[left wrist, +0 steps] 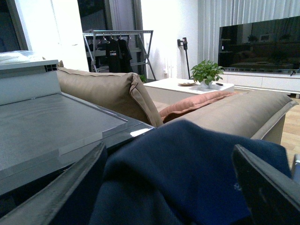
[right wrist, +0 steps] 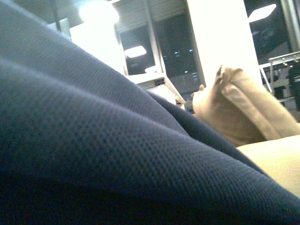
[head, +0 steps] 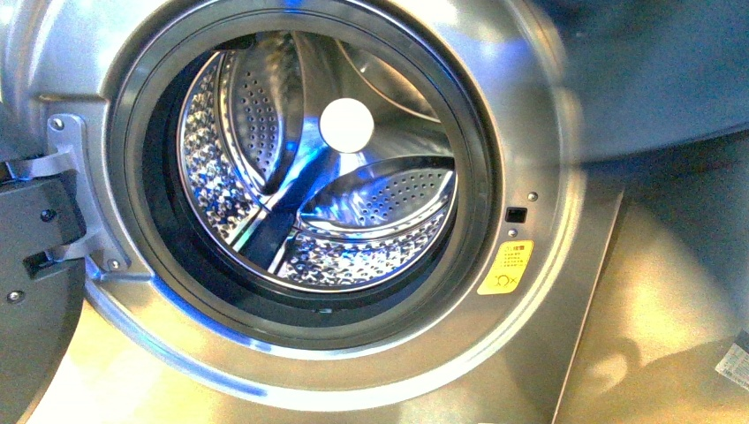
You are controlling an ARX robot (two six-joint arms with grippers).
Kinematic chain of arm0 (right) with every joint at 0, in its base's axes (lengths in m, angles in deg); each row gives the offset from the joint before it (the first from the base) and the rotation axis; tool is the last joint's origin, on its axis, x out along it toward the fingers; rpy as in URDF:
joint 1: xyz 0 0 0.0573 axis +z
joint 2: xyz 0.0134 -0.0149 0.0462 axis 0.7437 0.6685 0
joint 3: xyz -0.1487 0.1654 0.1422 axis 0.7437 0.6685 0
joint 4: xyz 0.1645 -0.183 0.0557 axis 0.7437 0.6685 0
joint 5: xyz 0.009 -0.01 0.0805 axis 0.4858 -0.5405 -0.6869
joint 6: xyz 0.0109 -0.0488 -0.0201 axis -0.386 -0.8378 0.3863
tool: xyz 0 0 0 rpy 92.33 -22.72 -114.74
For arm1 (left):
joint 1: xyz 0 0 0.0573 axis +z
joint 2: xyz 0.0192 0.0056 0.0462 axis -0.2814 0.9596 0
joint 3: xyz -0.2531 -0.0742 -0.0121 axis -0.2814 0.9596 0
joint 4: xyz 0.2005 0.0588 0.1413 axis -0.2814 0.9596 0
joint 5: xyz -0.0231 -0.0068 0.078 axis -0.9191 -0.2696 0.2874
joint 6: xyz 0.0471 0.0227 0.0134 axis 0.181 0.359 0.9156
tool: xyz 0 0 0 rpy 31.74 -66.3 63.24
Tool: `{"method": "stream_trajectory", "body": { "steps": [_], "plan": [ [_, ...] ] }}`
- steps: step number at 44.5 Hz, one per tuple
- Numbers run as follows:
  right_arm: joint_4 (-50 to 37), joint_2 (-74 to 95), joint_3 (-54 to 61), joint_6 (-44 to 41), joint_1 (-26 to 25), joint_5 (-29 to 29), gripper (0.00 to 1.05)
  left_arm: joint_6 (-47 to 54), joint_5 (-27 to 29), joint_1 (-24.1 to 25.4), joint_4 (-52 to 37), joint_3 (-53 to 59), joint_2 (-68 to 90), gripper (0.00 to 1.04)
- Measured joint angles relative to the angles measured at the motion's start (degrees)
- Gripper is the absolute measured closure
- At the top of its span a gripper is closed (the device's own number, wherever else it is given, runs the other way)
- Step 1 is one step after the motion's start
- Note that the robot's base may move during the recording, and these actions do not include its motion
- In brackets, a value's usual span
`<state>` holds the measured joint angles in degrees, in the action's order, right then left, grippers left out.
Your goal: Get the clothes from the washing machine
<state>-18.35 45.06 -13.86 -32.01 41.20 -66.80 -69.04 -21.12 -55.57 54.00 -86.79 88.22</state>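
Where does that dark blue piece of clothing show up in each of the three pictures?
Front view: none in the drum; the blurred dark blue mass in the upper right corner is probably the clothes.
Left wrist view: lower middle, between the fingers of the left gripper.
Right wrist view: fills most of the picture.
Shared landmark: the tan sofa cushion, in both wrist views only.
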Motion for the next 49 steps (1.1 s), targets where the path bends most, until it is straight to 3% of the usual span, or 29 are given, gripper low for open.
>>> {"method": "stream_trajectory", "body": {
  "steps": [3,15,22,29,35,41,49],
  "plan": [
    [1.84,-2.34,-0.07,1.60,-4.17,-1.40,0.98,0.02,0.00,0.00,0.00,-0.04,-0.02,0.06],
    [5.66,-15.37,-1.14,13.22,-23.82,-13.29,0.98,0.02,0.00,0.00,0.00,-0.11,-0.02,0.06],
    [12.50,-23.28,-1.25,20.31,-34.36,-27.89,0.98,0.02,-0.02,0.00,-0.02,-0.13,-0.02,0.06],
    [21.20,-27.26,3.93,19.19,-42.03,-43.28,0.98,0.02,0.00,0.00,-0.02,-0.13,-0.02,0.06],
    [32.39,-25.77,6.93,10.38,-43.01,-45.40,0.98,0.02,0.00,0.00,-0.02,-0.13,-0.02,0.06],
    [50.56,-20.17,9.05,-5.51,-38.73,-41.72,0.98,0.02,-0.02,0.00,-0.02,-0.13,-0.02,0.06],
    [59.84,-14.95,11.17,-16.11,-35.54,-39.08,0.71,0.02,0.00,0.00,-0.02,-0.13,-0.02,0.06]
  ]
}}
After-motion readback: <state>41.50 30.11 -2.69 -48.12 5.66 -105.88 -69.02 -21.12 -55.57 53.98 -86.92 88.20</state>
